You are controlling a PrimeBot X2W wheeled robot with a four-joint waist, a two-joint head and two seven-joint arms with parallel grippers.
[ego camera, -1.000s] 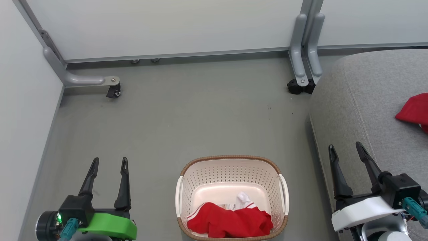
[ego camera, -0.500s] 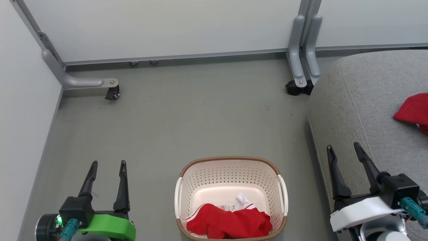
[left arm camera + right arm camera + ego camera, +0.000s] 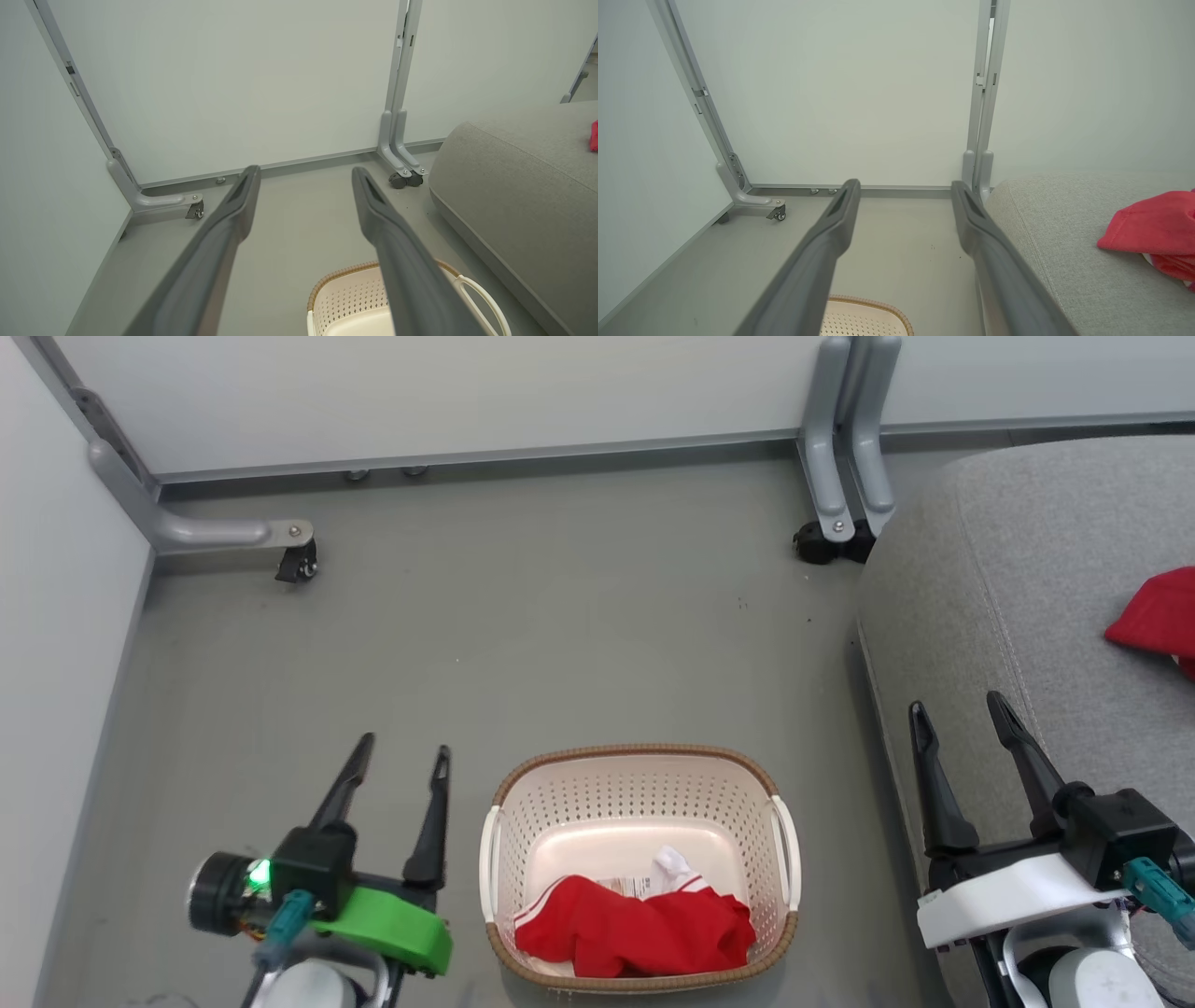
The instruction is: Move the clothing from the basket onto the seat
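Kit [image 3: 635, 933] lay bunched in basket [image 3: 644, 793]. Judged soft, light, limp; pinch a raised fold near its middle. Left gripper [image 3: 404, 744] and right gripper [image 3: 954, 701] were both spread, empty.

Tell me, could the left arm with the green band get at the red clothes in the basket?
Probably yes. The left claw is open and empty, just beside the basket. The basket has no lid, and the red clothing lies uncovered inside with nothing in between.

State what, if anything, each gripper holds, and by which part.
Nothing is held. The left gripper and the right gripper are both open and empty. The red clothing lies loose in the basket, clear of both.
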